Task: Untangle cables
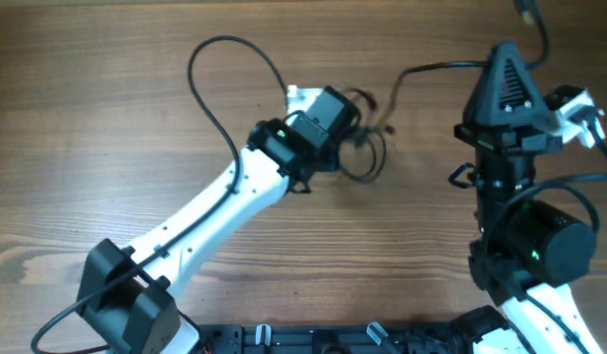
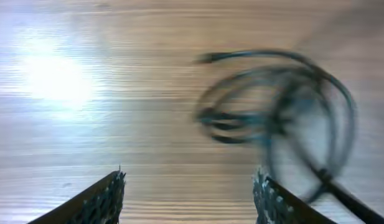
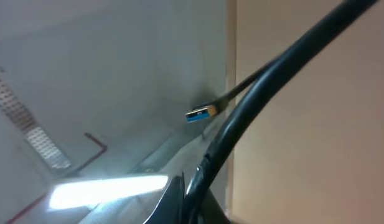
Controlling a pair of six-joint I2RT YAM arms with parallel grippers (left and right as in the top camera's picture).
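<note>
- left gripper (image 2: 192, 199) is hanging low over the table (image 1: 106, 118), fingers (image 2: 111, 196) clearly apart, nothing between them
- the tangled bundle (image 2: 232, 118) hangs in the air above the wood just ahead of those fingers and a bit to the right in the left wrist view; it's a few loops stacked on each other, pretty blurry, so I can't count the strands
- one loose end pokes out of the top left of the bundle, and another strand runs off to the bottom right corner of that view
- from overhead the bundle hangs near the middle of the table, half tucked under the left wrist
- right gripper (image 1: 504, 59) is over on the right side, raised, jaws pinched together on a cable (image 1: 436, 67)
- that cable runs across from the right gripper toward the bundle, bending down near it
- the right wrist camera is looking up off the table: the black cable crosses the view up close, and a thinner bit ends in a plug (image 3: 201, 114) with a blue tip and silvery shell, dangling in the air
</note>
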